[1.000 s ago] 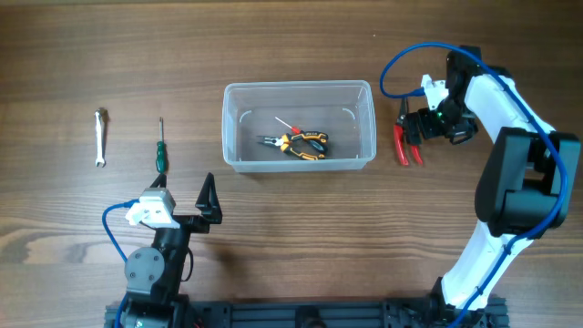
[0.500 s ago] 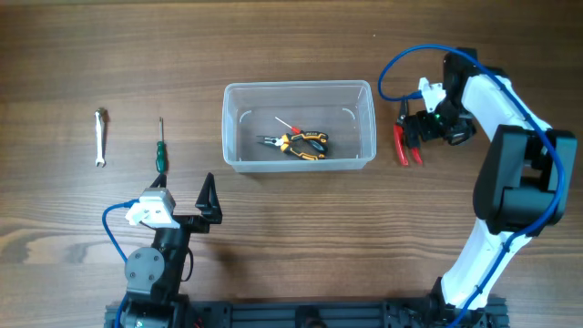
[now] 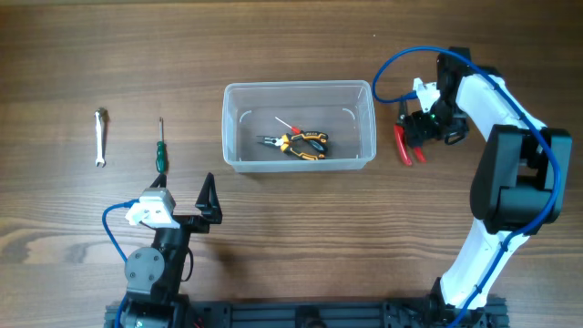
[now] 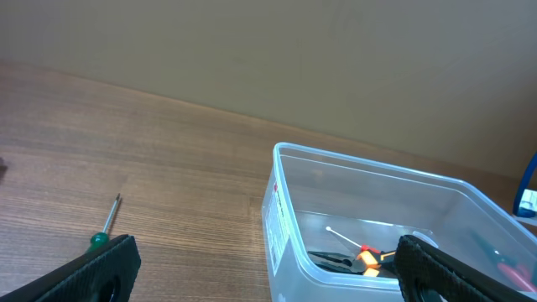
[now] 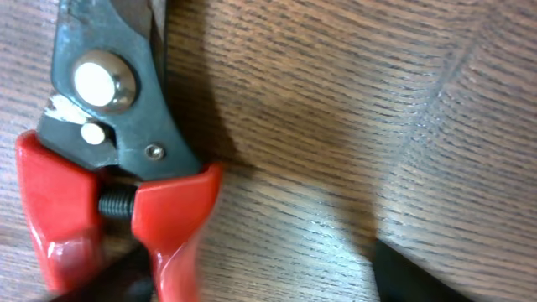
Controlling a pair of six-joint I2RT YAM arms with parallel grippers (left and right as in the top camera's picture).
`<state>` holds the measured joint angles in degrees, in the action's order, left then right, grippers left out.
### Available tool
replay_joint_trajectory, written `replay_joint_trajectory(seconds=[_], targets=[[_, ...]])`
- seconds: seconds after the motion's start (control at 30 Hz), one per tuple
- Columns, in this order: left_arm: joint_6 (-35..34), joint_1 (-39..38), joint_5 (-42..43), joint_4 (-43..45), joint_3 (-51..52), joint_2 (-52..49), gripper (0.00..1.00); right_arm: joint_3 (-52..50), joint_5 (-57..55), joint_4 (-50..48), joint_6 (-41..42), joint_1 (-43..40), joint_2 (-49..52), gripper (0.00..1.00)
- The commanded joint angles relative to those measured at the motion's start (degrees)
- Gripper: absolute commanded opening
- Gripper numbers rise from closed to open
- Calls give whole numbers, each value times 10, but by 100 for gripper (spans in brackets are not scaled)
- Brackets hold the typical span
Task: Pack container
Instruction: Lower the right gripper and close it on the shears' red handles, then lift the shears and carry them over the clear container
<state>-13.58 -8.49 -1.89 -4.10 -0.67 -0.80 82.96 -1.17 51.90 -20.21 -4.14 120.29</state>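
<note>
On the wooden counter (image 3: pixel 291 55) the container (image 3: pixel 299 91) holds pliers (image 3: pixel 301 144). Left fingers (image 4: pixel 101 268) stand wide apart; right fingers (image 5: pixel 453 277), also apart, are close over red cutters (image 5: pixel 59 218).

Wood desk (image 3: pixel 301 237): sm. wrench (image 3: pixel 100 138) & green-handled screwdriver (image 3: pixel 159 150) side by side at left, orange/blk pliers (image 3: pixel 299 144) inside container (image 3: pixel 298 86), red-handled pliers (image 3: pixel 406 148) just right of it.

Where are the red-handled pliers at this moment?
In the overhead view the red-handled pliers lie on the table just right of the container, outside it, close beside the right gripper; the right wrist view shows them close up.
</note>
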Motion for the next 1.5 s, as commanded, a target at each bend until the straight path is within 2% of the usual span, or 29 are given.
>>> replay_joint_trajectory(seconds=[0.0,0.1,0.3,0.73,0.87,1.23,1.3,1.4,1.47], targets=[[12,4,-6,2,3,4,100,-2,16,-1,-3,4,31,50],[12,4,-6,2,3,4,100,-2,16,-1,-1,4,31,38],[12,4,-6,2,3,4,100,-2,17,-5,-1,4,30,29],[12,4,-6,2,3,4,100,0,25,-29,-7,4,30,30],[12,4,-6,2,3,4,100,0,26,-33,-18,5,30,26],[12,4,-6,2,3,4,100,0,42,-25,-33,5,30,27],[12,4,-6,2,3,4,100,0,42,-17,-28,5,30,25],[12,4,-6,2,3,4,100,0,42,-15,-21,5,30,14],[12,4,-6,2,3,4,100,0,42,-15,-21,5,30,15]])
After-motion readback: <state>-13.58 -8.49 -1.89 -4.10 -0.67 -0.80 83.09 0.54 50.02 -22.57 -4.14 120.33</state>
